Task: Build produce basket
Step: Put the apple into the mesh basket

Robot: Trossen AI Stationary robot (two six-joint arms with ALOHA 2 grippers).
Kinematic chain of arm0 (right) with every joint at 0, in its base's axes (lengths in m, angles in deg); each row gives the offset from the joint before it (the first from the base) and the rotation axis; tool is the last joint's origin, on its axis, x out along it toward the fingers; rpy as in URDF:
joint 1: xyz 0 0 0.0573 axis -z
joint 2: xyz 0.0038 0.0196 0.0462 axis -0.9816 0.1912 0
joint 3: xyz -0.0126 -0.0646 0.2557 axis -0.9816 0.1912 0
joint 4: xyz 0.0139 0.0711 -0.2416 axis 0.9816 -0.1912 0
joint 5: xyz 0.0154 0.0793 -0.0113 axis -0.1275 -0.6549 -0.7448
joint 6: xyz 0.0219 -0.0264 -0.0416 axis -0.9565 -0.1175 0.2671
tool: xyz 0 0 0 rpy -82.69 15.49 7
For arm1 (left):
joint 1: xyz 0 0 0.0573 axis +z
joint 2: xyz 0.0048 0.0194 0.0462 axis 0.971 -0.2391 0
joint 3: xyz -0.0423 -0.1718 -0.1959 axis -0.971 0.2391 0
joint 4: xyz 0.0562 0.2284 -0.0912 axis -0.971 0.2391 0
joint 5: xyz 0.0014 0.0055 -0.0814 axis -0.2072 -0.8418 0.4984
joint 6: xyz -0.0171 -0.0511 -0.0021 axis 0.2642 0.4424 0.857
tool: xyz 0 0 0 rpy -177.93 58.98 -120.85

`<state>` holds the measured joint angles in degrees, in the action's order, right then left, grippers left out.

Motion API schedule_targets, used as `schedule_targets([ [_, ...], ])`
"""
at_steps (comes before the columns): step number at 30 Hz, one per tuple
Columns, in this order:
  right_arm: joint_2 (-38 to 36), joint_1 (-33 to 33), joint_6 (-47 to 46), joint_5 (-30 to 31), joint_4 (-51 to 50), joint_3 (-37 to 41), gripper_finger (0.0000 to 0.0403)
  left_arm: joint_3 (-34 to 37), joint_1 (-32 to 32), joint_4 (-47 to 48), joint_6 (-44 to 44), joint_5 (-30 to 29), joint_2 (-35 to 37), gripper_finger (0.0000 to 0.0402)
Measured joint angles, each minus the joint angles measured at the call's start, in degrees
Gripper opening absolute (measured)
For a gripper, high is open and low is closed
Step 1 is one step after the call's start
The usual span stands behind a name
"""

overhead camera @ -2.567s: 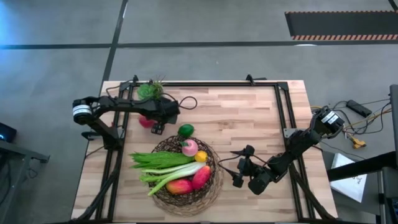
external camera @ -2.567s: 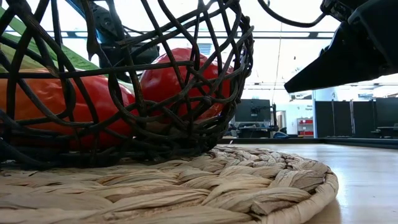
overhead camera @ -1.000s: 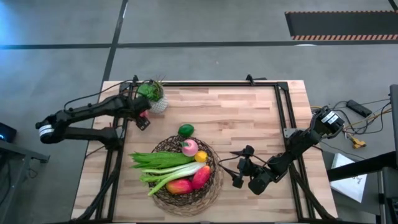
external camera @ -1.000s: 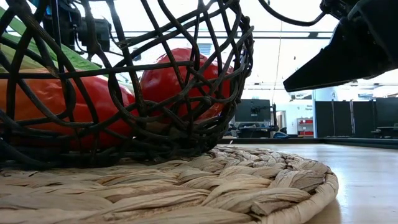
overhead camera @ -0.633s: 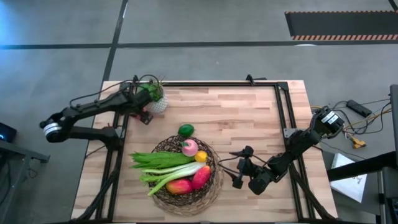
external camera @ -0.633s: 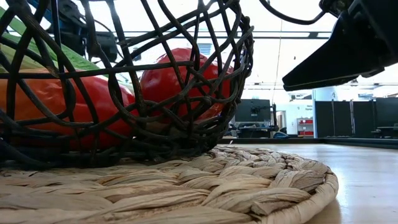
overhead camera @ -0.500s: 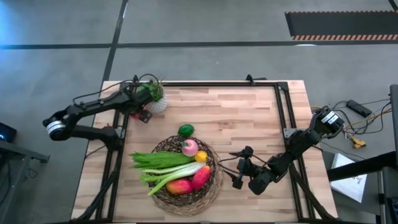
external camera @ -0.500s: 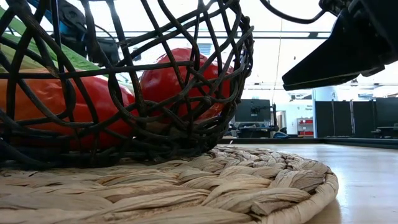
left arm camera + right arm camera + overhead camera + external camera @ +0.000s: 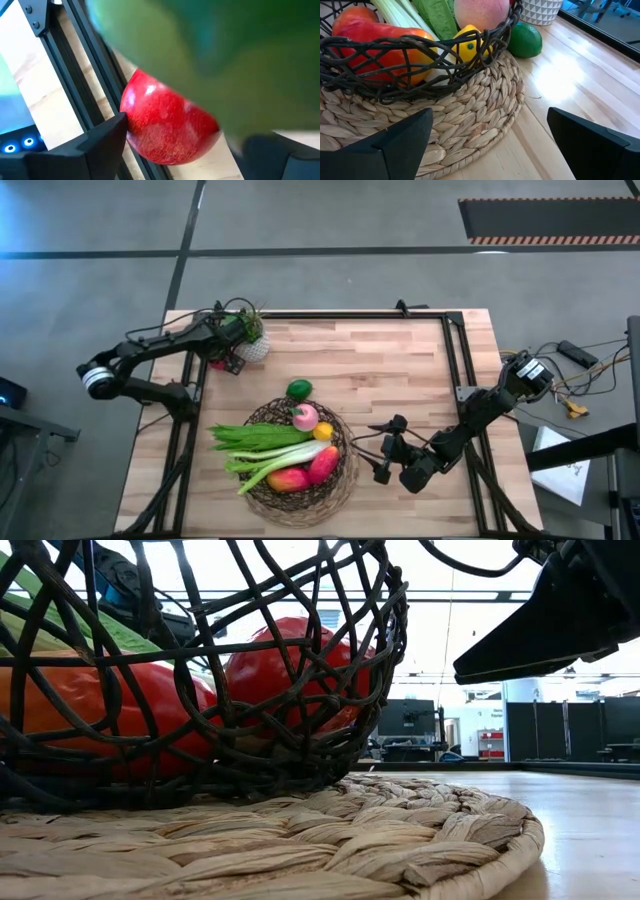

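Even, soft light from above in the high view; only faint shadows on the table (image 9: 400,370), no glare. Strong backlight in the low view: bright ceiling and windows behind, washed out to white, so the basket (image 9: 300,680) wires look almost black. Sharp on the woven mat (image 9: 400,830), softer in the far room. Very blurred green mass (image 9: 225,60) close to the lens in the left wrist view, with small white highlights on the red apple (image 9: 165,125). Bright reflection on the wood beside the lime (image 9: 525,40) in the right wrist view; own fingers (image 9: 395,145) dark and soft.
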<state>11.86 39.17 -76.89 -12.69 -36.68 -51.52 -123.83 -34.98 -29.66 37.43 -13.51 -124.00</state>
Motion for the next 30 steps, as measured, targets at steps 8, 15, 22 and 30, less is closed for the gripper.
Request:
schedule_targets([
  [8, 0.0, 0.0, 0.1, -0.1, 0.2, 0.0, 0.0384, 0.2, 0.0, 1.3, 2.9, -4.7, -2.0, 0.0300],
  [15, 0.0, 0.0, 0.1, -0.2, 0.8, 0.0, 0.0384, 0.0, 0.0, -0.3, 4.6, -7.3, -5.6, 0.0300],
  [22, 0.0, 0.0, 0.1, -0.9, 1.2, 0.0, 0.0384, 0.0, 0.1, 0.4, 4.0, -5.3, -4.0, 0.0299],
  [30, 0.0, 0.0, 0.2, -1.4, 1.4, 0.0, 0.0384, 0.7, -0.9, 6.7, 4.4, 4.6, 3.5, 0.0299],
])
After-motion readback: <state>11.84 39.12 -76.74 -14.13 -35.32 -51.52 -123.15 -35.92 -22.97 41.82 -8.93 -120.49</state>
